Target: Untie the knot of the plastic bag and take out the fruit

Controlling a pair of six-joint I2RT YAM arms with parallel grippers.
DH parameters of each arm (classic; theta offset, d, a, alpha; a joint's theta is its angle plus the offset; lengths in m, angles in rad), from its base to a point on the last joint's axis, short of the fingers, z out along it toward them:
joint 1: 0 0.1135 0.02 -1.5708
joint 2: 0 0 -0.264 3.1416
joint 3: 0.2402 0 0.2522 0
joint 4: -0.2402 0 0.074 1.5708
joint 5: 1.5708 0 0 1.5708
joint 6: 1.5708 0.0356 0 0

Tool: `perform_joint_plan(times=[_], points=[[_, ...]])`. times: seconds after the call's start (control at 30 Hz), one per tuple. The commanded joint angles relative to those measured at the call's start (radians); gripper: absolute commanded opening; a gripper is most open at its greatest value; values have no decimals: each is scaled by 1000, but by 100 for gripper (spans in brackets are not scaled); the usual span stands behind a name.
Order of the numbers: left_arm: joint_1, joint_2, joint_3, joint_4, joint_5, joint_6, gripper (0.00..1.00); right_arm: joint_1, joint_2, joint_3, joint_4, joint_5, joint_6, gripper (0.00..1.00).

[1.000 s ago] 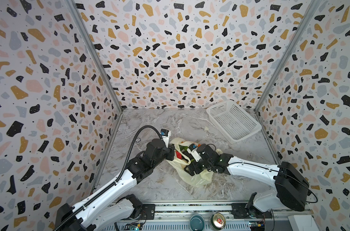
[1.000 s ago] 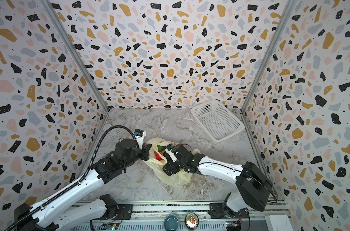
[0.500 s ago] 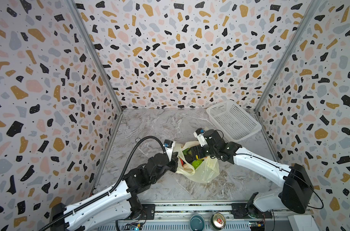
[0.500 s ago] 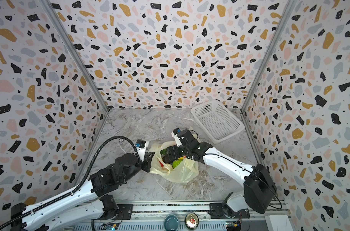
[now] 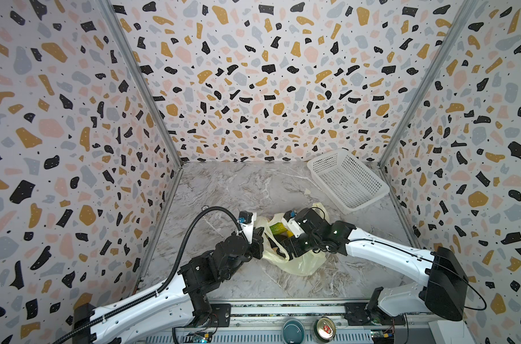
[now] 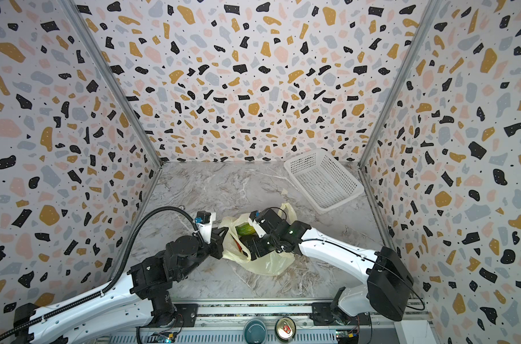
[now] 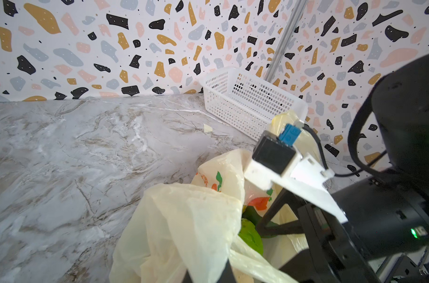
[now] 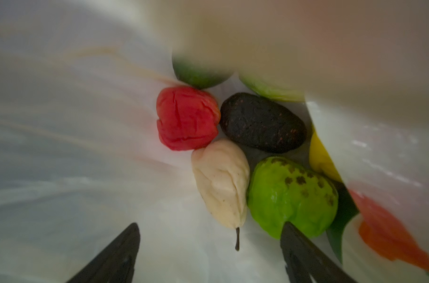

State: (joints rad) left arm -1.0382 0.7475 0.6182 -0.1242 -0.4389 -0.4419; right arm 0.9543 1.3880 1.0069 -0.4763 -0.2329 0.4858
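Seen from above, in both top views, the marble table (image 5: 238, 190) is closed by speckled walls on three sides and by a metal rail at the front. There one teal cup (image 5: 293, 331) and one drink can (image 5: 324, 329) stand, and the red mark on the can's lid is too small to read. One white perforated basket (image 5: 347, 178) sits skew in the far right corner, near the wall. The plastic bag (image 5: 304, 262) lies at the front middle between the two arms, with free marble to its left and behind it. One small pale scrap (image 5: 306, 192) lies between bag and basket. The left gripper (image 5: 259, 247) is clamped on the bag's rim at its own side. The right gripper (image 5: 285, 249) reaches down into the open mouth, beside one striped green fruit (image 5: 278, 227). In the left wrist view the bag's pinched plastic runs to the picture's border, and its print (image 7: 209, 180) shows orange fruit with green leaves. In the right wrist view the two fingers (image 8: 125, 250) stand wide apart inside the bag, gripping nothing, just before the fruit. I count seven pieces: one red piece (image 8: 187, 122), one near-black piece (image 8: 262, 122), one cream pear-shaped piece (image 8: 220, 183), one yellow piece (image 8: 321, 159) half hidden, one spotted lime-green piece (image 8: 292, 196), and two further green pieces (image 8: 201, 78) partly covered by plastic.
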Motion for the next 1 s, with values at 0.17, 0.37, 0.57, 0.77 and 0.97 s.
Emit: perform_joint_plan(times=[0.17, 0.37, 0.57, 0.77, 0.97], points=[[-8, -23, -42, 101, -78, -30, 0, 90, -127, -165, -152, 56, 28, 89], [-10, -40, -61, 111, -52, -35, 0, 83, -69, -223, -69, 95, -6, 90], [-18, -49, -78, 122, -18, -37, 0, -13, -97, -68, 4, -27, 30, 91], [-25, -48, -80, 142, -29, -34, 0, -39, -52, -17, 98, -144, 77, 89], [-34, -55, -84, 158, -33, -36, 0, -69, 43, -53, 221, -161, 88, 87]])
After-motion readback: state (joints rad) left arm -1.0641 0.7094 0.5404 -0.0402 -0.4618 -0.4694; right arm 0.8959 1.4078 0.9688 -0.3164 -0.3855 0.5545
